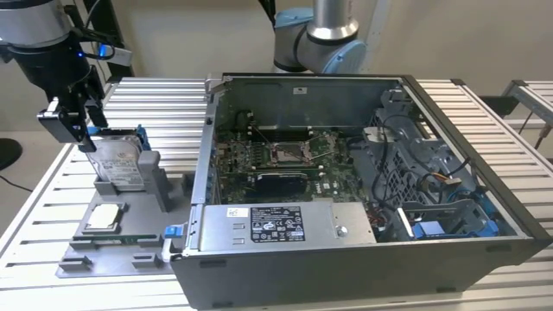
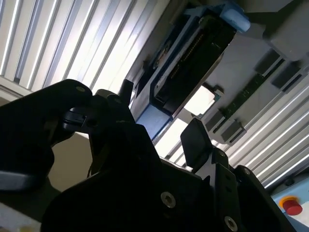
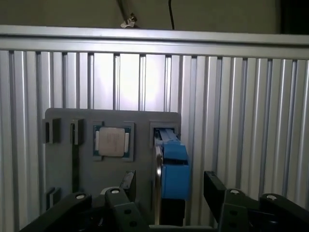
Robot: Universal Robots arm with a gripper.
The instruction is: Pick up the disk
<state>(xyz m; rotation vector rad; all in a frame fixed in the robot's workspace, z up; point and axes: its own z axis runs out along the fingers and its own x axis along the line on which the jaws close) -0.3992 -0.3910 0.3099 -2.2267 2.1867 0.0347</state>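
Here, the black gripper [image 3: 169, 178] flanks the flat, blue-framed metal disk [image 1: 119, 163].

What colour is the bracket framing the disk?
Blue; the bracket shows best in the first wrist view.

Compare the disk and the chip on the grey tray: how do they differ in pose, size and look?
Pose: the disk stands on edge in a slot, while the chip lies flat in a recess.
Size: the disk is clearly larger and rectangular; the chip is small and square.
Look: the disk carries a blue bracket and a white label; the chip has neither.
Both are silver metal and sit on the same tray.
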